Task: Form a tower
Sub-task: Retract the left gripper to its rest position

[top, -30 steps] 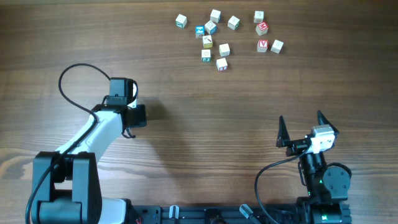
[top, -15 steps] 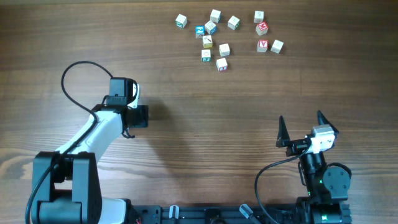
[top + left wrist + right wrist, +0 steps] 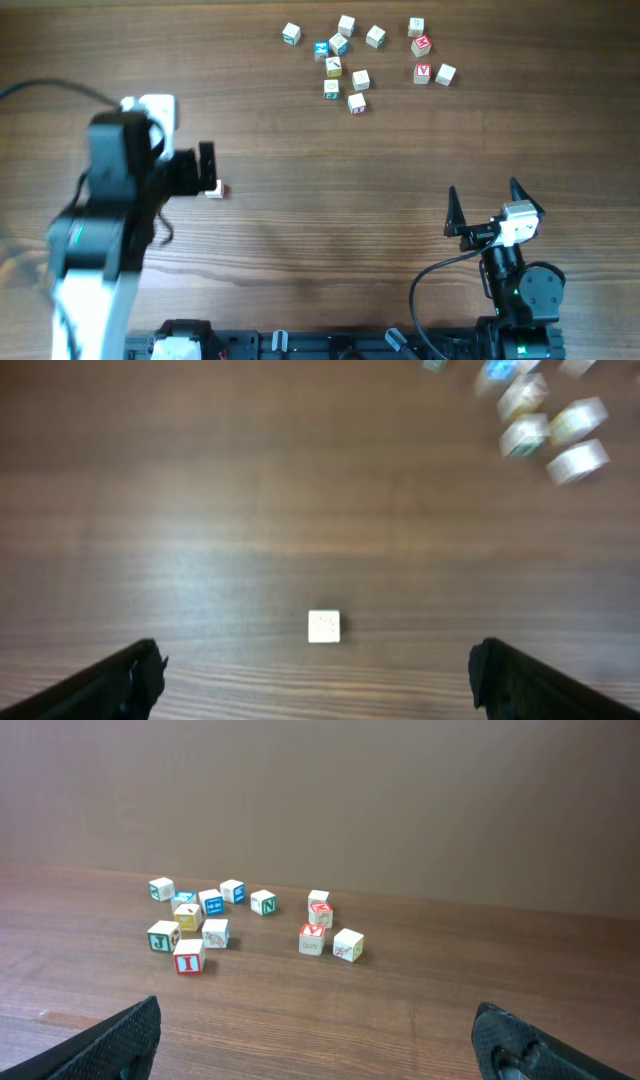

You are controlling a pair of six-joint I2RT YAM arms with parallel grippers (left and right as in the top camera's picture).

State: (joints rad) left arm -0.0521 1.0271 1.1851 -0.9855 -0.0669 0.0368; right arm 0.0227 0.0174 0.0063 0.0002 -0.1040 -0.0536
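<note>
While the left hand (image 3: 318, 662) and right hand (image 3: 483, 190) gape wide, toy cubes (image 3: 360, 79) dot the wooden table (image 3: 320, 210).

Wood table, painted cubes
Table (image 3: 330, 170) matt brown wood grain; cubes (image 3: 215, 933) whitish, smooth, colour-printed; fingers (image 3: 125, 682) black matt plastic.

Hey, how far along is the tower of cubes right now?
Done: one whitish cube stands apart from the loose cubes, under the open left gripper; from above I cannot tell whether others sit under it. In hand: nothing; the right gripper is open and empty too. Left: about a dozen cubes lie scattered at the far side, so most stacking likely remains.
</note>
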